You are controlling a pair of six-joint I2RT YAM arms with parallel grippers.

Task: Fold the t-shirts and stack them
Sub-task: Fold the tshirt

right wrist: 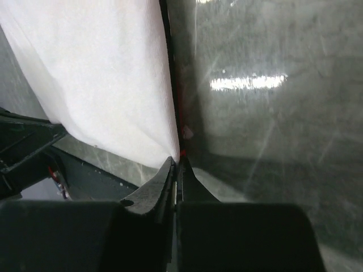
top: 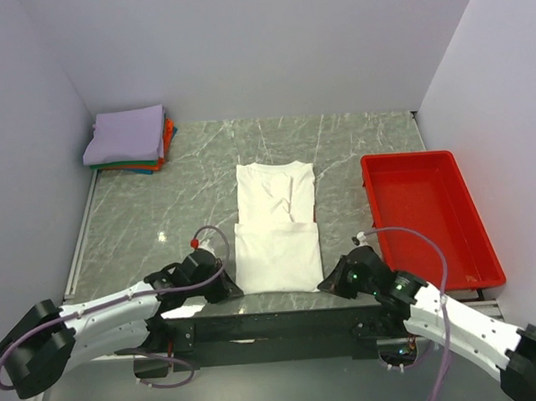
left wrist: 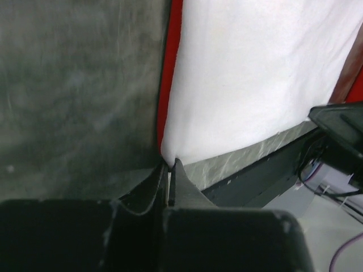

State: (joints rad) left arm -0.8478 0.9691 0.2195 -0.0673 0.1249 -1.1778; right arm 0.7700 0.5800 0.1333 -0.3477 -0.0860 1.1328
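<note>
The white t-shirt (top: pixel 276 225) lies in the middle of the table, folded into a long narrow strip with its near end at the table's front edge. My left gripper (top: pixel 230 290) is shut on its near left corner (left wrist: pixel 168 160), where a red strip of the print shows along the cloth's edge. My right gripper (top: pixel 331 282) is shut on its near right corner (right wrist: pixel 177 157). A stack of folded t-shirts (top: pixel 128 139), lavender on top with orange, green and blue below, sits at the far left corner.
A red plastic tray (top: pixel 428 217) stands at the right of the table. The grey walls close in at the back and both sides. The dark front rail (top: pixel 283 321) runs just below the shirt's near edge.
</note>
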